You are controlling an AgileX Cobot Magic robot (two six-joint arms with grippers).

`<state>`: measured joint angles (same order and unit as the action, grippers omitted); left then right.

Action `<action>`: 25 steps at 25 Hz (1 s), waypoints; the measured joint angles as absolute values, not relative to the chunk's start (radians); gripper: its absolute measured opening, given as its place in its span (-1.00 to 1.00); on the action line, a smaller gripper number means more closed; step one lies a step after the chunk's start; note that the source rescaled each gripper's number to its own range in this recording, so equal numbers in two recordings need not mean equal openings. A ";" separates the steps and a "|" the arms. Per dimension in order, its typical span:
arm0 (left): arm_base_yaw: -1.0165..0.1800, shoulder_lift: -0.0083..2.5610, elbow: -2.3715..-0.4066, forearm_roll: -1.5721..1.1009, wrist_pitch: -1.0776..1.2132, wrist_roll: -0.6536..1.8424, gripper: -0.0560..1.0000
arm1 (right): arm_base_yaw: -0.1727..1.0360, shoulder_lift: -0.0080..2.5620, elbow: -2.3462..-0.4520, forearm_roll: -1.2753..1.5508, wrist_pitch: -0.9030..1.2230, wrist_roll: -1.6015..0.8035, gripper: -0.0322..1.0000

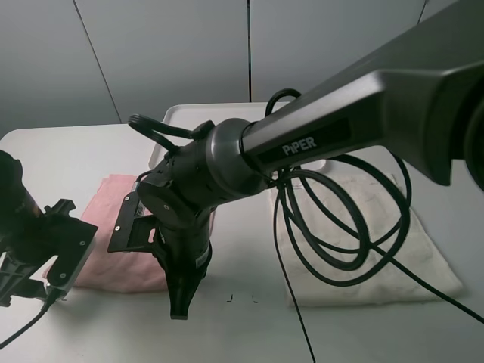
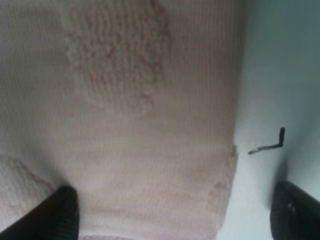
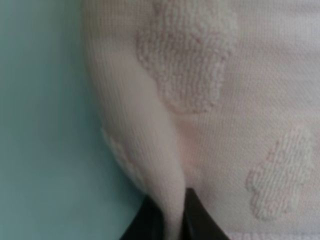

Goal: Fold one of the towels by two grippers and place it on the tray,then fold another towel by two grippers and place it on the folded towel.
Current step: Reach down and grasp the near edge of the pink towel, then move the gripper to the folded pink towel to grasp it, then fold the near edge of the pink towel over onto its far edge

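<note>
The right gripper [image 3: 170, 196] is pointing down, pinching a fold of the pink towel [image 3: 210, 75], its arm reaching across the middle; the left gripper [image 2: 172, 189] is hovering, jaws spread wide.

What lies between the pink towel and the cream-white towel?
Bare table with small black marks, crossed by a black cable, in the exterior high view.

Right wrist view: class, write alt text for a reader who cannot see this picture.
The right gripper pinches a raised fold at the edge of the pink towel between its black jaws. Embossed terry fills most of the picture, with the table showing beside it.
</note>
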<state>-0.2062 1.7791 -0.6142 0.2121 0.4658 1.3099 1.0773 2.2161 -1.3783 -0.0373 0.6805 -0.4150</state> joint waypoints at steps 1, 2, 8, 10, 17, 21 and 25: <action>-0.206 1.779 -0.614 0.212 0.461 1.310 0.99 | 1.077 2.216 -1.378 -0.037 0.680 -0.415 -0.94; -0.206 1.779 -0.610 0.212 0.452 1.310 0.97 | 1.077 2.216 -1.378 -0.037 0.683 -0.415 -0.94; -0.206 1.773 -0.573 0.240 0.404 1.310 0.21 | 1.077 2.216 -1.378 -0.037 0.697 -0.415 -0.94; -0.206 1.772 -0.573 0.244 0.390 1.310 -0.25 | 1.077 2.216 -1.378 -0.037 0.699 -0.415 -0.94; -0.206 1.735 -0.559 0.240 0.356 1.310 -0.86 | 1.075 2.198 -1.376 -0.037 0.715 -0.404 -0.94; -0.206 1.695 -0.555 0.231 0.361 1.267 -0.86 | 1.054 2.140 -1.373 -0.037 0.727 -0.370 -0.94; -0.206 1.653 -0.554 0.199 0.362 1.217 -0.86 | 1.002 2.067 -1.373 -0.014 0.727 -0.322 -0.94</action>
